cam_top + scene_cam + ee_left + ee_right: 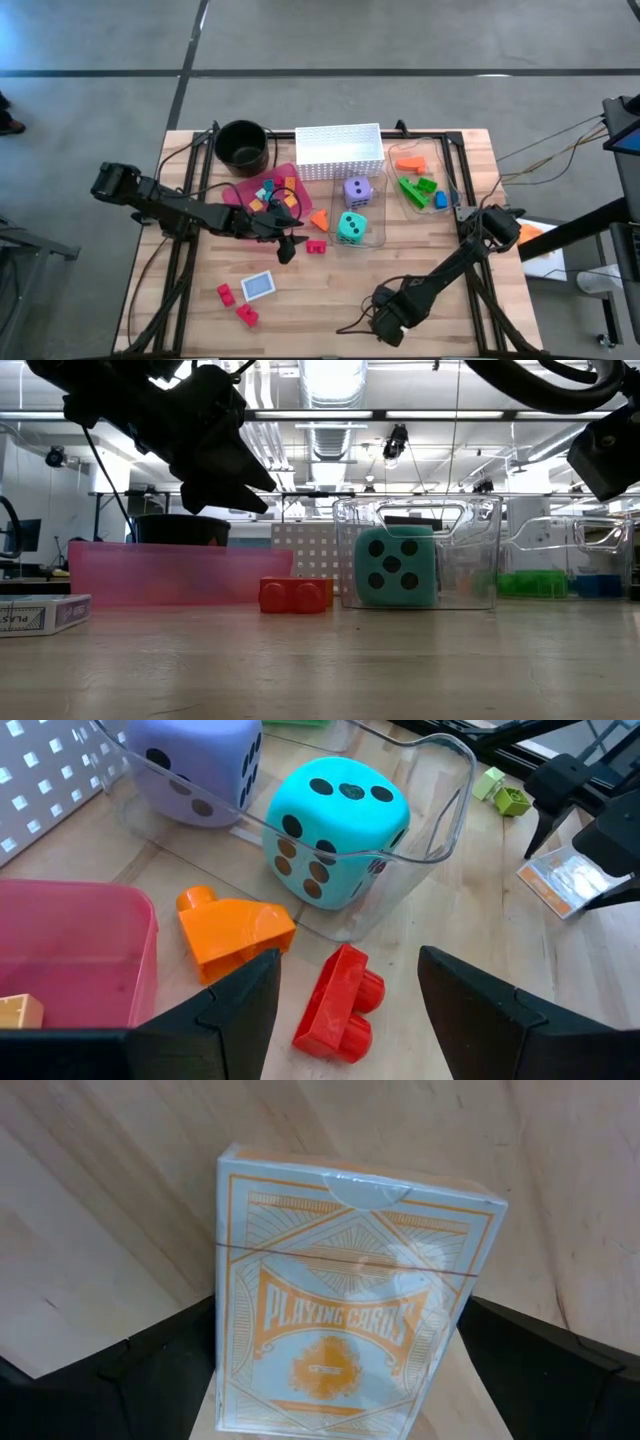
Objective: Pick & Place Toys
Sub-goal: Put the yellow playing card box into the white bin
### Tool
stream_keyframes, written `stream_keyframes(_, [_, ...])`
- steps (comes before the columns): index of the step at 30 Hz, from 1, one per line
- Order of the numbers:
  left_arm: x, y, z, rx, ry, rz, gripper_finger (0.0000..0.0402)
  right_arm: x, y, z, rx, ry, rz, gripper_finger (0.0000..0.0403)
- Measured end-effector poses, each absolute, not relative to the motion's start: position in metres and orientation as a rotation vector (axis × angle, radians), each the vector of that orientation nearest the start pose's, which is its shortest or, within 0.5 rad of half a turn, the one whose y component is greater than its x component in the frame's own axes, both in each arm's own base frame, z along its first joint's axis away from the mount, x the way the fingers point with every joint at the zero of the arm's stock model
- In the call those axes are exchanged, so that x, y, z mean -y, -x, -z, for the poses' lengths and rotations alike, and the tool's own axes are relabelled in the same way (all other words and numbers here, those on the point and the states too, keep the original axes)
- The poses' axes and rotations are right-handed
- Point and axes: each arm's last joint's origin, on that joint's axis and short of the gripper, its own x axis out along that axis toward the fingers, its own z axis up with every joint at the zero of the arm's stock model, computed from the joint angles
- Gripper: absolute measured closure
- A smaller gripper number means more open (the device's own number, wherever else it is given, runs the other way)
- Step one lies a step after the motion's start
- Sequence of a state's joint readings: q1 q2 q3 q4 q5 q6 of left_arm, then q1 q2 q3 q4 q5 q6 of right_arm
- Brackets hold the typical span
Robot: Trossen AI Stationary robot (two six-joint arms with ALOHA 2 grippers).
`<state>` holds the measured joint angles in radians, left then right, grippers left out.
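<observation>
My left gripper [288, 245] [350, 965] hangs open above the table's middle, slanting down toward a red brick [340, 1005] [316, 246] that lies on the wood just ahead of its fingers. An orange brick [232, 932] lies beside that one. My right gripper [385, 322] [340, 1330] points straight down near the table's front edge. It is open, with one finger on each side of an orange-printed playing-card box [345, 1280] [565, 880]. I cannot tell whether the fingers touch the box.
A clear bin [378, 235] holds a teal die [351, 227] and a purple die [357, 190]. A pink tray [232, 195] holds several bricks. At the back are a black pot [242, 145] and a white basket [338, 150]. Front left lie a blue card pack [258, 286] and two red bricks [225, 294].
</observation>
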<state>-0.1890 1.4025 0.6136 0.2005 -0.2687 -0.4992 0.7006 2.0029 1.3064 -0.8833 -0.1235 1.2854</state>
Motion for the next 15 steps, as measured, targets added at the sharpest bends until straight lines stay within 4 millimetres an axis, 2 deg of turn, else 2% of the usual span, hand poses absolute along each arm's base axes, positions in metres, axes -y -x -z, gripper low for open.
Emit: stream_keyframes(15, [0.0433, -0.2672, -0.1791, -0.539, 0.352, -0.216, 0.0159, -0.2321, -0.2702, -0.1351, -1.625, -0.509, 0.419, 0.0007])
